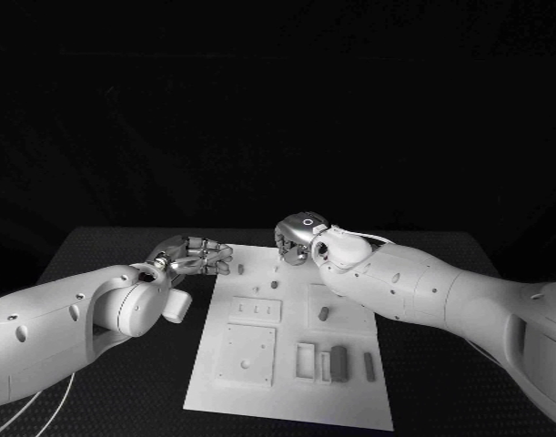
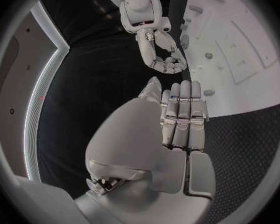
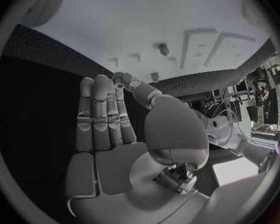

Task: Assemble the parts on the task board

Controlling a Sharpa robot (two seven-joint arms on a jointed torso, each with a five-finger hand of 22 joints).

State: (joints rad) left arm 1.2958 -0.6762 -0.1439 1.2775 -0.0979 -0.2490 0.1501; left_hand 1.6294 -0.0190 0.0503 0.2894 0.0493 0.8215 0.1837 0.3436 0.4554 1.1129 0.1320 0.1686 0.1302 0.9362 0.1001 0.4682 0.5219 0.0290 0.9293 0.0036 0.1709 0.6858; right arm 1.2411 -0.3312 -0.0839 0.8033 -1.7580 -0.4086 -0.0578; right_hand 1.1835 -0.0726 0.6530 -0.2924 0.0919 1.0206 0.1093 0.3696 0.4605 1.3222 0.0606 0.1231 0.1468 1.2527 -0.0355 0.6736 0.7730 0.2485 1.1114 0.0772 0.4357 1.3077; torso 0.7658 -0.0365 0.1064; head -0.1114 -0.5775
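The white task board (image 1: 291,393) lies in the middle of the black table, with recesses and raised blocks on it. Small grey parts lie on it: one peg (image 1: 275,284) near the far end, another (image 1: 322,314) mid-board, and two bars (image 1: 339,361) toward the near right. My left hand (image 1: 195,256) hovers at the board's far left corner, fingers (image 2: 184,115) straight and side by side, holding nothing. My right hand (image 1: 298,238) hangs over the far edge, fingers (image 3: 101,115) curled, thumb closed toward them, nothing seen in it. It also appears as the other hand (image 2: 162,57) ahead of my left.
Black table (image 1: 120,250) surrounds the board on all sides. A square plate (image 1: 249,350) and rectangular slots (image 1: 307,360) sit on the board's near half. Both white forearms reach in over the table's sides toward the far end.
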